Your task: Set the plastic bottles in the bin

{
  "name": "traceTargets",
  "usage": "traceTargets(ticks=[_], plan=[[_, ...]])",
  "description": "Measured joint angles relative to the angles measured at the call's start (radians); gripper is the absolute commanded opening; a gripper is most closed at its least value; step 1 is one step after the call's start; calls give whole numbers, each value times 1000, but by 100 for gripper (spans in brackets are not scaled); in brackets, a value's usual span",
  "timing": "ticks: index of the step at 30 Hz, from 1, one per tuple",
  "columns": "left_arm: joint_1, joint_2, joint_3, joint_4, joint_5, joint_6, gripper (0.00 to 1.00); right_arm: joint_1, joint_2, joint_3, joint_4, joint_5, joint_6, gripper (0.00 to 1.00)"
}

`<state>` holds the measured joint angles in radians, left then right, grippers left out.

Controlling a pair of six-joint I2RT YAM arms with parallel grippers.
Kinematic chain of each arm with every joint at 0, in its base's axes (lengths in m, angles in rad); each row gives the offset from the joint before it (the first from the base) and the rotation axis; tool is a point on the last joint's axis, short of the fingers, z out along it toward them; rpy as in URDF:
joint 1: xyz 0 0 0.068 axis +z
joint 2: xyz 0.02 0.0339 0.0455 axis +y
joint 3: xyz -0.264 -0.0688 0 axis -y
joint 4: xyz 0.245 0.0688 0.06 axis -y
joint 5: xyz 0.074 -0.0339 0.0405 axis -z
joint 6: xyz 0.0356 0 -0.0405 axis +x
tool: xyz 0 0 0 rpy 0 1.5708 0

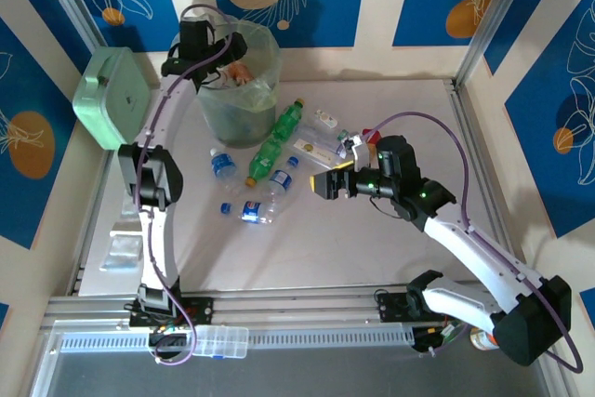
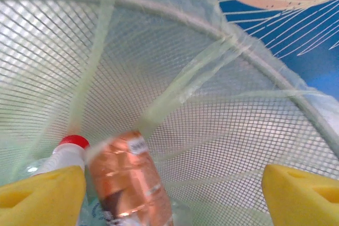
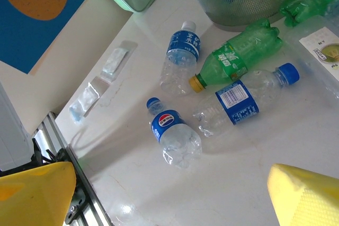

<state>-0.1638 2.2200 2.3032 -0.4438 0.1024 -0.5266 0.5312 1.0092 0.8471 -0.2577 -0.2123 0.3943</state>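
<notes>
The bin point(image 1: 244, 90) is a tall translucent mesh bucket at the back left. My left gripper point(image 1: 216, 51) hangs over it, open. In the left wrist view its yellow fingers point(image 2: 43, 194) stand far apart above the bin's mesh wall point(image 2: 222, 109). A blurred orange-brown bottle point(image 2: 130, 181) lies loose between them beside a red-capped bottle point(image 2: 69, 152). On the table lie two green bottles point(image 1: 286, 123) point(image 1: 265, 161) and three clear blue-labelled ones point(image 1: 223, 165) point(image 1: 279, 180) point(image 1: 252, 212). My right gripper point(image 1: 329, 183) is open above the table, just right of them. A Pepsi-labelled bottle point(image 3: 175, 133) lies ahead of its fingers point(image 3: 304, 194).
A mint-green square box point(image 1: 113, 98) stands left of the bin. Clear white-labelled bottles lie right of the green bottles. Clear wrappers point(image 1: 121, 253) sit by the left rail. A blue cap point(image 1: 226, 208) sits on the small bottle. A clear case point(image 1: 214, 341) rests on the front rail.
</notes>
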Motion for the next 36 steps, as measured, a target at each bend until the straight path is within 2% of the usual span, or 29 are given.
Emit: traceTargets(ticks=[6, 11, 15, 19, 22, 28, 33, 36], plan=[[-3, -148, -37, -10, 5, 13, 79, 16, -51, 0, -3, 11, 0, 93], [-39, -402, -291, 51, 16, 12, 78, 41, -121, 0, -27, 48, 5, 93], [-129, -590, -524, 119, 27, -10, 76, 45, -150, -1, -62, 91, 15, 92], [-199, -693, -690, 162, 69, -68, 75, 45, -147, -1, -112, 134, 23, 91], [-241, -747, -796, 169, 71, -82, 75, 45, -132, 3, -154, 216, 47, 91], [-304, -875, -975, 130, 10, -79, 78, -4, 23, 90, -261, 381, 132, 90], [-305, -967, -1094, 117, -24, -74, 78, -120, 220, 220, -350, 504, 283, 89], [-305, -996, -1154, 115, -49, -48, 78, -194, 328, 264, -349, 534, 341, 88]])
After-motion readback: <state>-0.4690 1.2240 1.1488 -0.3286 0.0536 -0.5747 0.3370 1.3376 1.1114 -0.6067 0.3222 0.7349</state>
